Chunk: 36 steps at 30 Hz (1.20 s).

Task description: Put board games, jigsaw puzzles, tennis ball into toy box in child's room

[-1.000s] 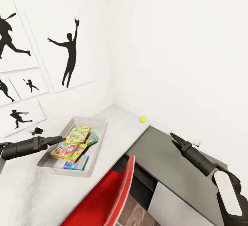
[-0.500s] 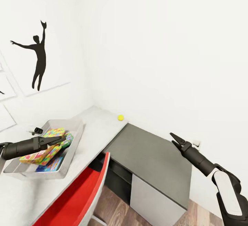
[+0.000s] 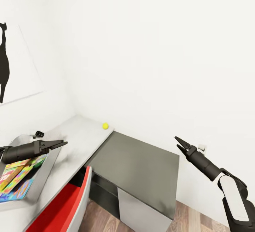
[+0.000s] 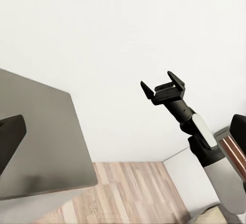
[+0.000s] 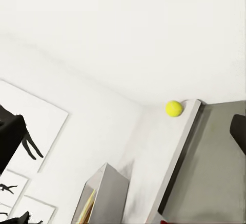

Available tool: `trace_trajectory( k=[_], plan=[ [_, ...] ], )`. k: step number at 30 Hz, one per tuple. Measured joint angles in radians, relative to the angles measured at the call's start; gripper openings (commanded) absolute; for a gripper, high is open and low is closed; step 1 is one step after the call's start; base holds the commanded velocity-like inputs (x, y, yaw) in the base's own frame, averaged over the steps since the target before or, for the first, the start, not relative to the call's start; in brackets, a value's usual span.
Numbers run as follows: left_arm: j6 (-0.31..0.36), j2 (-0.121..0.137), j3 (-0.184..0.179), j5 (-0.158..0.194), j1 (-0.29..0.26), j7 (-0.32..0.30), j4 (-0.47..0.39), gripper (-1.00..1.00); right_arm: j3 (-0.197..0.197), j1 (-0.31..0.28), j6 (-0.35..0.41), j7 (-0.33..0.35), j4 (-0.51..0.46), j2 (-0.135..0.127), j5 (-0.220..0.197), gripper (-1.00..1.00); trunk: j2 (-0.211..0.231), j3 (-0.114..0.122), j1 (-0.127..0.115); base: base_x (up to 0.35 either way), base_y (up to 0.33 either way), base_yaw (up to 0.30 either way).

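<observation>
Both sets of jaws are held apart and empty. The left gripper (image 3: 61,142) is poised beside the toy box (image 3: 46,168); the tennis ball (image 3: 105,126) is seen beyond it on the worktop (image 3: 79,138), well left of the right gripper (image 3: 179,144).

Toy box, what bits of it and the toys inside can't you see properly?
- Toy box: head view, its near and left parts cut off by the picture's edge.
- Toys inside: partly cut off, so they cannot be counted; left hand and its arm cross them.
- Right wrist view: only the box's wall and a thin sliver of the toys show.
</observation>
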Motion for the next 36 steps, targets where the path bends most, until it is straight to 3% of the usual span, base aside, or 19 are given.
trace_trajectory(
  k=[8,21,36],
  plan=[
    [0.0,0.0,0.0,0.001,0.0,0.0,0.0,1.0,-0.008,0.0,0.0,0.0,0.002,0.0,0.0,1.0,0.0,0.008,0.0,0.211,0.112,-0.243],
    [0.0,0.0,0.0,0.001,0.0,0.0,0.0,1.0,-0.018,0.0,0.0,0.0,0.002,0.0,0.0,1.0,0.0,0.02,0.0,0.023,0.001,-0.237],
    [0.0,0.0,0.0,0.001,0.0,0.0,-0.001,1.0,-0.019,0.0,0.0,-0.001,0.002,0.0,0.001,1.0,0.0,0.023,0.0,-0.011,-0.062,-0.033]
  ],
)
